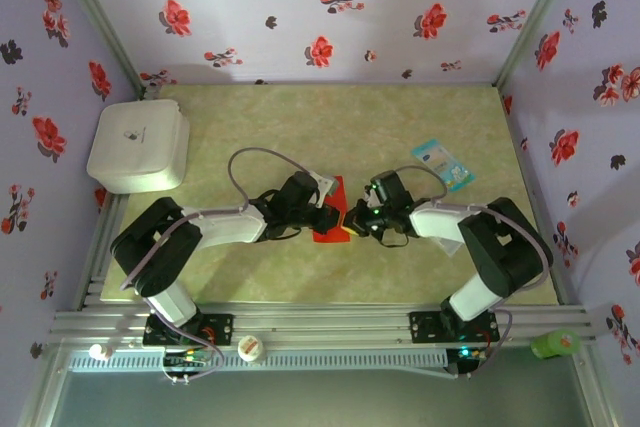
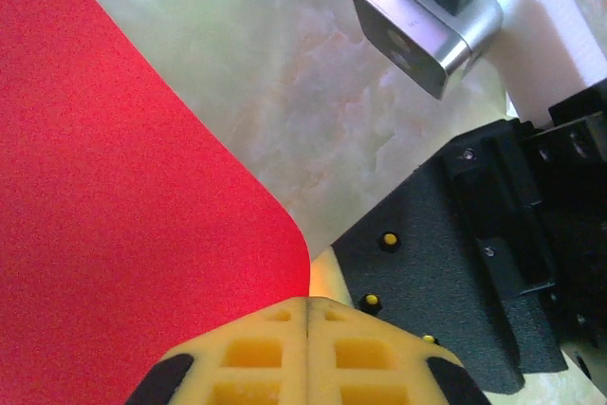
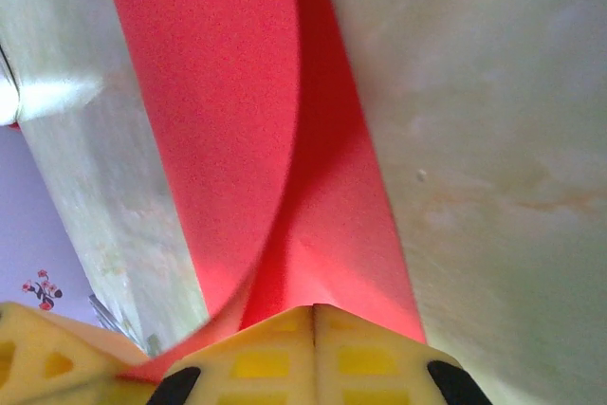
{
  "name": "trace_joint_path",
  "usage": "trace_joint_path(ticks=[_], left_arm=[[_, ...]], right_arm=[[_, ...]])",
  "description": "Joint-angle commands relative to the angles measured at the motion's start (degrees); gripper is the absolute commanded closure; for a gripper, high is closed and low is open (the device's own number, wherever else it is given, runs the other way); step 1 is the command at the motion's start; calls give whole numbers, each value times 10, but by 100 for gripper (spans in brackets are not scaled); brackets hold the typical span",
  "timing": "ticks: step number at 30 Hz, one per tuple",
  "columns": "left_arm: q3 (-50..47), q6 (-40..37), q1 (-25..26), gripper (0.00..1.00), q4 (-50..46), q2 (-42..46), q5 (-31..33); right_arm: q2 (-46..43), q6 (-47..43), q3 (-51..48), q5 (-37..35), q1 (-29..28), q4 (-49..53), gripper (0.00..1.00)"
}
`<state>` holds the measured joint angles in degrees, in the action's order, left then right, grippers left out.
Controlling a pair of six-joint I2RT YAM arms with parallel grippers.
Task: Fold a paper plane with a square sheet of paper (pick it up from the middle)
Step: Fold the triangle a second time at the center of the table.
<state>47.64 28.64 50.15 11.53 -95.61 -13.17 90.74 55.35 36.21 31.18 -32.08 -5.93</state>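
Early stage: the red paper [image 1: 332, 231] is only bent into a soft curl, with no pointed plane shape yet and most folds left, while the left gripper [image 2: 308, 308] and right gripper [image 3: 314, 312] reach low toward each other, each closed, pinching the paper at its tips.

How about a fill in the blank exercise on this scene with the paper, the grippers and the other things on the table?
1. The sheet of paper near the middle of the table is ___ in colour.
2. The right gripper is ___ on that sheet.
3. The white box sits at the table's far ___ corner.
4. The light-blue-and-white packet lies apart from the sheet, toward the table's ___ side.
Missing words: red; shut; left; right.
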Motion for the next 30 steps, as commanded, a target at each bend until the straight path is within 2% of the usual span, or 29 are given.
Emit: trace_joint_path(ticks=[1, 10, 16, 21, 24, 30], left_arm=[[9, 8, -4, 100, 5, -8, -7], [8, 3, -7, 100, -9, -7, -6], [1, 16, -13, 100, 6, -6, -6], [-4, 35, -24, 100, 28, -17, -8], [-3, 38, -24, 100, 30, -19, -8], [-10, 49, -24, 100, 43, -21, -8]], right_arm=[[18, -10, 17, 3, -8, 11, 100], [47, -36, 29, -60, -11, 88, 100], [40, -77, 45, -113, -11, 177, 100], [44, -102, 63, -125, -11, 213, 100], [37, -101, 68, -120, -11, 209, 100], [5, -71, 47, -76, -11, 128, 100]])
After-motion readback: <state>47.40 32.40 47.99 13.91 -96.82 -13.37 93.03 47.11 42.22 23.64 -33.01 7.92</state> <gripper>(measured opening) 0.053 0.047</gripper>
